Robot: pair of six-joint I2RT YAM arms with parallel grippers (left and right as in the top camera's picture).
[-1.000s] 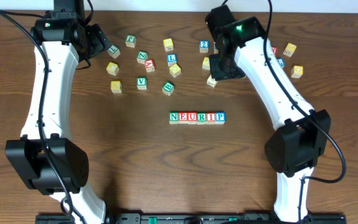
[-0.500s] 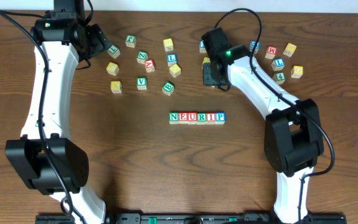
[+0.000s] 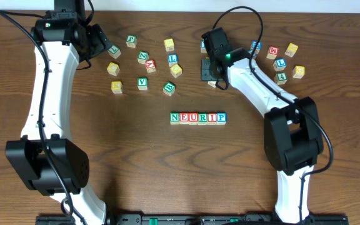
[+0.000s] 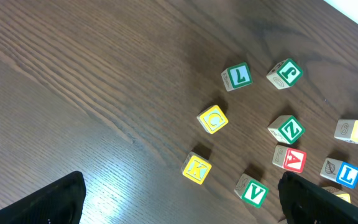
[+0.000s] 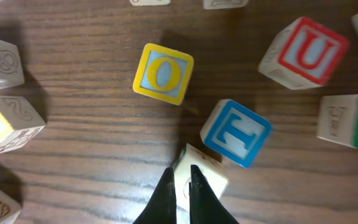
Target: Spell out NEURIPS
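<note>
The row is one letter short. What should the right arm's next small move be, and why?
Probably spread the right gripper fingers. They stand nearly together above a pale cube that is wider than their gap, beside the blue T cube. The row reads NEURIP, so S is missing; the pale cube's letter cannot be read.

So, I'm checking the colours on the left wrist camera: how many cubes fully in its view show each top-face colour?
Green: 4 (green L, hooked green letter, Z, V)
Yellow: 3 (C, K and the cube near the right edge)
Red: 1 (A)
Blue: 1 (blue L)
Total: 9
</note>
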